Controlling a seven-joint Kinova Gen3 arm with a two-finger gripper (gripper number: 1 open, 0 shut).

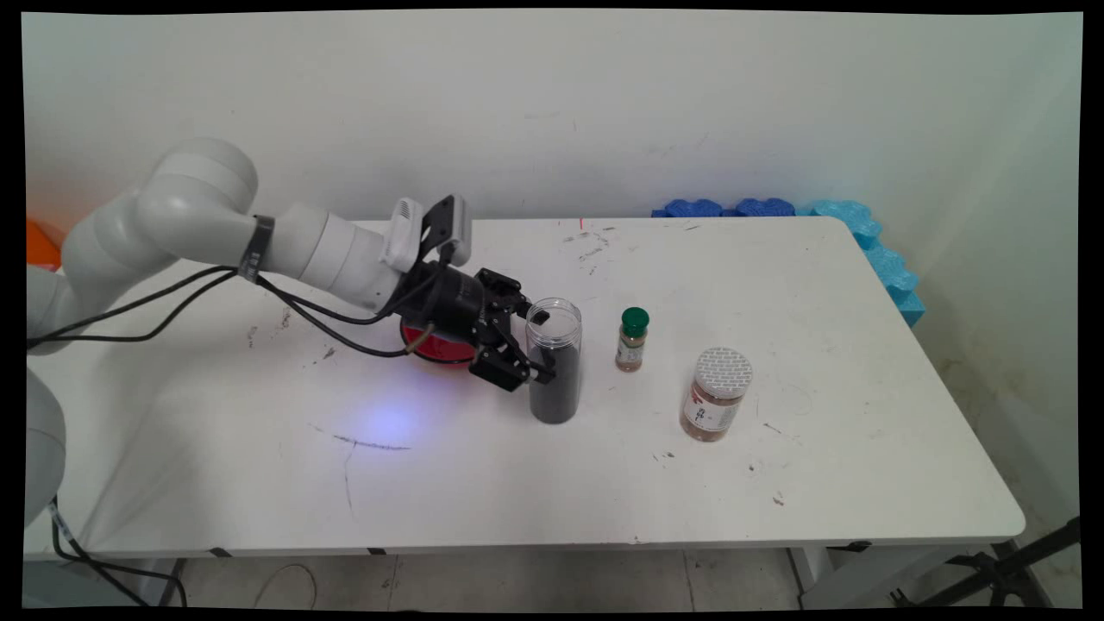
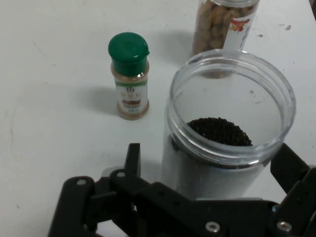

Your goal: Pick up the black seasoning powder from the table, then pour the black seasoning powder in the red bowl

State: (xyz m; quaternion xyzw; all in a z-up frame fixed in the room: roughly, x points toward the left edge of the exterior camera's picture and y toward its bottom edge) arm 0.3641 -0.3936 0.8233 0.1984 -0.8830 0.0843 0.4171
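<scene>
A red object (image 1: 435, 347) at frame centre is mostly hidden behind the gripper (image 1: 536, 345). Its jaws are spread around the open clear jar (image 1: 554, 362) of dark grains; contact cannot be confirmed.

**White arm, black claw**

The arm (image 1: 198, 224) is built of glossy white rounded links, thick and tubular, with bulbous joints between them. A dark band (image 1: 256, 248) rings one link, and black cables (image 1: 155, 304) run from it in loose loops under the arm. At the wrist sits a white bracket (image 1: 404, 233) with a black frame beside it, perhaps a camera mount. Beyond that comes a short black cylindrical body. The claw (image 1: 535, 347) is matt black throughout, made of angular linkage bars. In the hand view its linkage (image 2: 163, 207) shows small silver screws (image 2: 213, 227) and round pivot holes, with flat-sided fingers (image 2: 132, 158).
</scene>
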